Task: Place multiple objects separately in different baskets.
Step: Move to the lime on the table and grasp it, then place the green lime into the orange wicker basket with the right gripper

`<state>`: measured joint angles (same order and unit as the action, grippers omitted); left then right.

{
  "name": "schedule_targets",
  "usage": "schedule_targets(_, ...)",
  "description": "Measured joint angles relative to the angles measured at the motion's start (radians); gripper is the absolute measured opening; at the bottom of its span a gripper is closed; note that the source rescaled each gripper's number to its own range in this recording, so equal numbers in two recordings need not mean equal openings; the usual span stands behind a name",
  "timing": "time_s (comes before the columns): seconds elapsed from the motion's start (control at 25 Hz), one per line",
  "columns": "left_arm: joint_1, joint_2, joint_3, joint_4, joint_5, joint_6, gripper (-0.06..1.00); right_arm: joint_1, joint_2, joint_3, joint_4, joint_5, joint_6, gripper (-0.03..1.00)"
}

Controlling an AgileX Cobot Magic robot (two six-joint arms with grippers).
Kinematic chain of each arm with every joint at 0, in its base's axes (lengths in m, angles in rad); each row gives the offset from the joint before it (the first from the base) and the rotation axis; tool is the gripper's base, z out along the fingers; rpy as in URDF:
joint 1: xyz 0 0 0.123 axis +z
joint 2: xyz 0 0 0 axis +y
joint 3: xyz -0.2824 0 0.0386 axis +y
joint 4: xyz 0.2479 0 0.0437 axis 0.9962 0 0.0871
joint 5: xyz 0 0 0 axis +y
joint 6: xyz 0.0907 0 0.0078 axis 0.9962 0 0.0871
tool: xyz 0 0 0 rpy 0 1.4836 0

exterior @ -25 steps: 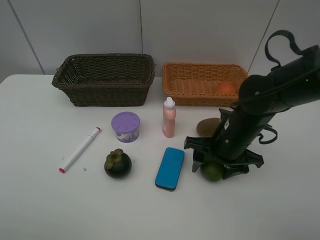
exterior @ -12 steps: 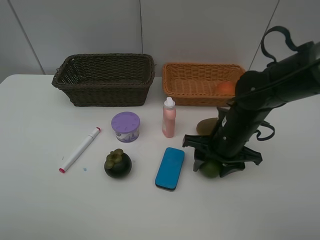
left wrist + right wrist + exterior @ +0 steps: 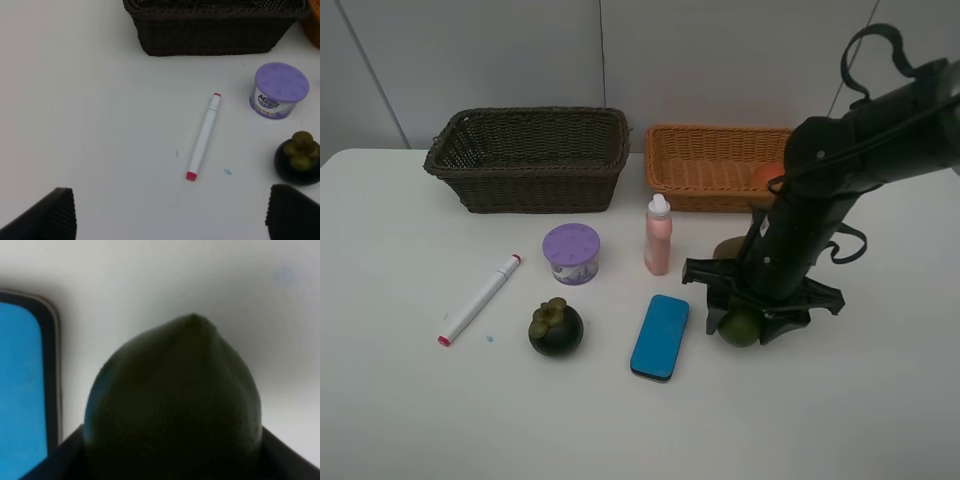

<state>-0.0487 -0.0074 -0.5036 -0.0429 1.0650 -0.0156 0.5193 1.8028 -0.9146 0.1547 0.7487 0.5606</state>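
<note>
White counter [image 3: 400, 400], pale panelled wall behind. Landmark: pink bottle [image 3: 658, 238], upright mid-counter.

- Behind the bottle and leftward: dark brown basket [image 3: 530, 160].
- Behind it and rightward: orange-tan basket [image 3: 715, 165], with the orange-red fruit [image 3: 767, 176] inside, partly masked by my right arm.
- Just left of the bottle: purple-lidded tub [image 3: 571, 253]. Farther left, white marker [image 3: 480, 298] lying flat.
- Front-left of the bottle: mangosteen [image 3: 556, 328]. Directly in front: blue flat block [image 3: 660, 336].
- Right of the bottle: kiwi [image 3: 728, 249], mostly hidden behind the arm.
- Front-right of the bottle, just beside the block: green lime [image 3: 740, 328], pinched between the right fingers [image 3: 285, 465]. I cannot tell whether it touches the counter.

Left fingers [image 3: 50, 215] are spread wide with nothing between them, over bare counter near the marker.
</note>
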Motion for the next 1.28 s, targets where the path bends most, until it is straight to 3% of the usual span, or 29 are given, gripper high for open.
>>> schedule_targets(0.32, 0.0, 0.0, 0.0, 0.0, 0.0, 0.0, 1.0, -0.014, -0.079, -0.119, -0.102, 0.122, 0.012, 0.51)
schedule_targets(0.6, 0.0, 0.0, 0.0, 0.0, 0.0, 0.0, 1.0, -0.079, -0.082, -0.348, -0.233, 0.271, 0.014, 0.51)
schedule_targets(0.88, 0.0, 0.0, 0.0, 0.0, 0.0, 0.0, 1.0, -0.15, -0.068, -0.533, -0.309, 0.253, -0.064, 0.51)
schedule_targets(1.08, 0.0, 0.0, 0.0, 0.0, 0.0, 0.0, 1.0, -0.205, 0.021, -0.641, -0.311, 0.193, -0.172, 0.51)
schedule_targets(1.28, 0.0, 0.0, 0.0, 0.0, 0.0, 0.0, 1.0, -0.259, 0.151, -0.771, -0.313, 0.169, -0.211, 0.51)
